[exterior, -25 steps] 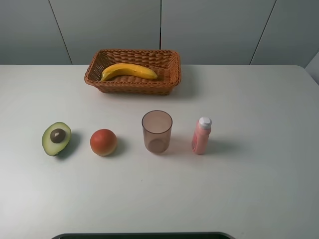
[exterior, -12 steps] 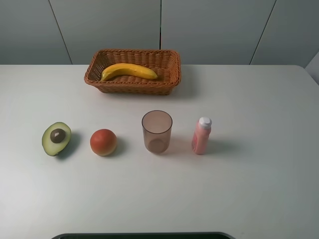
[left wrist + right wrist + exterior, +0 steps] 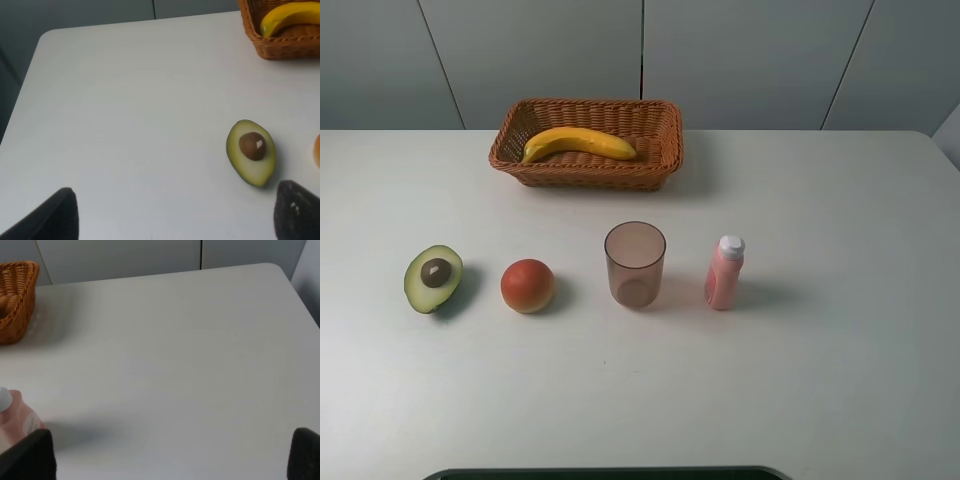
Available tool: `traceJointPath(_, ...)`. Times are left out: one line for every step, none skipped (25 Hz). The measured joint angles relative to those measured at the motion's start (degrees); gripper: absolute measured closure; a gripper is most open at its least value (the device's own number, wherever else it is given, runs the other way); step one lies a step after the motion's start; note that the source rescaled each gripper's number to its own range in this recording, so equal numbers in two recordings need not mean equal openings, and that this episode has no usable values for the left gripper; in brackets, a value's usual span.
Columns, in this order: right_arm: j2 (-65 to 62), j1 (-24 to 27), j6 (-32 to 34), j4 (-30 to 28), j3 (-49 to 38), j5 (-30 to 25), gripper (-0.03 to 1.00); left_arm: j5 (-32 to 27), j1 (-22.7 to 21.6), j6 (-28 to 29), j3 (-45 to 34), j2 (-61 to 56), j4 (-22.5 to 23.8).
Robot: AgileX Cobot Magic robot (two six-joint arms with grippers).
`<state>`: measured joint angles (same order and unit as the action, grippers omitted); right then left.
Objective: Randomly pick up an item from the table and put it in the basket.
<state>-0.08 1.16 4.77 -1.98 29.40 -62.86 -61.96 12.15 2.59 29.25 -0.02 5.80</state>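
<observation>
The yellow banana (image 3: 579,143) lies inside the wicker basket (image 3: 660,150) at the back of the white table (image 3: 840,350). Part of the banana (image 3: 290,15) and the basket (image 3: 280,45) also show in the left wrist view. A basket corner (image 3: 15,300) shows in the right wrist view. Neither gripper shows in the exterior view. My left gripper (image 3: 175,215) is open, its dark fingertips (image 3: 50,217) wide apart above bare table near the avocado half. My right gripper (image 3: 170,455) is open, its fingertips (image 3: 305,452) wide apart, empty.
An avocado half (image 3: 434,278), a round orange-red fruit (image 3: 528,286), a translucent brownish cup (image 3: 635,264) and a pink bottle with white cap (image 3: 725,272) stand in a row across the table's middle. The avocado half (image 3: 251,159) shows in the left wrist view, the bottle (image 3: 15,417) in the right.
</observation>
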Motion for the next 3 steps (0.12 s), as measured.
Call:
traceJointPath(0.0,0.0,0.0,0.0,0.0,0.0,-0.03,0.0,0.0,0.0,0.0,0.0,0.0)
traceJointPath(0.0,0.0,0.0,0.0,0.0,0.0,-0.03,0.0,0.0,0.0,0.0,0.0,0.0)
traceJointPath(0.0,0.0,0.0,0.0,0.0,0.0,-0.03,0.0,0.0,0.0,0.0,0.0,0.0)
